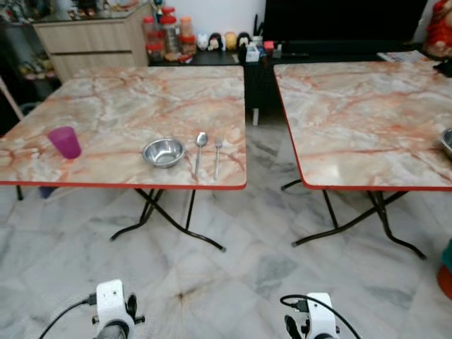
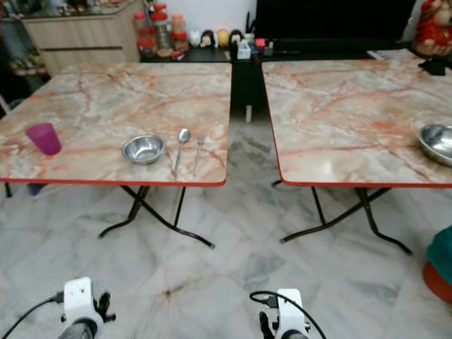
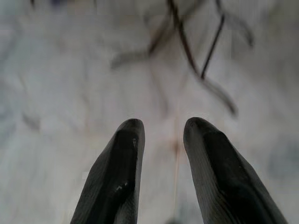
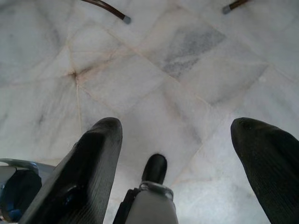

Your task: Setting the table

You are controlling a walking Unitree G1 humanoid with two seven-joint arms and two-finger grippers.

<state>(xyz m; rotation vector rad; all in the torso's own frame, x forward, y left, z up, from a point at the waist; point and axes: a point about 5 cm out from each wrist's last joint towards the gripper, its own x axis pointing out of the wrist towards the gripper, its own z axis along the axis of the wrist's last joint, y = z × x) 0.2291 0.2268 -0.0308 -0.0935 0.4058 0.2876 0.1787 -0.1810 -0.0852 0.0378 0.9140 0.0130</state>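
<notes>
- Left eye view: Two square folding surfaces with glossy marble-pattern tops veined in rust and edged in red stand side by side on a pale grey marble floor [image 1: 233, 282], a gap between them. Near the front edge of the left surface [image 1: 127, 99] sit a translucent purple cup [image 1: 64, 142], a round polished steel bowl [image 1: 163, 152], then a steel spoon [image 1: 200, 150] and a fork [image 1: 217, 155] laid parallel just right of the bowl. Thin black crossed legs show beneath. A second steel bowl [image 1: 446, 141] on the right surface [image 1: 360, 120] is cut off by the frame edge. The robot's white wrist housings poke in at the bottom, mostly cropped.
- Right eye view: The same setting from slightly to the right; the second bowl shows more fully, shallow and shiny, near the right surface's front corner. Behind, a wood-grain cabinet [image 2: 85, 35], jars with red lids and small figurines are too small to make out in detail.
- Left wrist view: The left pincer [image 3: 163, 135] hangs over blurred floor, its two rounded, matte black fingers a narrow gap apart, holding nothing. The table legs beyond are smeared.
- Right wrist view: The right pincer [image 4: 177, 135] hangs over sharp, veined floor tiles, its fingers spread wide and empty; a dark-tipped part of the gripper itself lies between them.
</notes>
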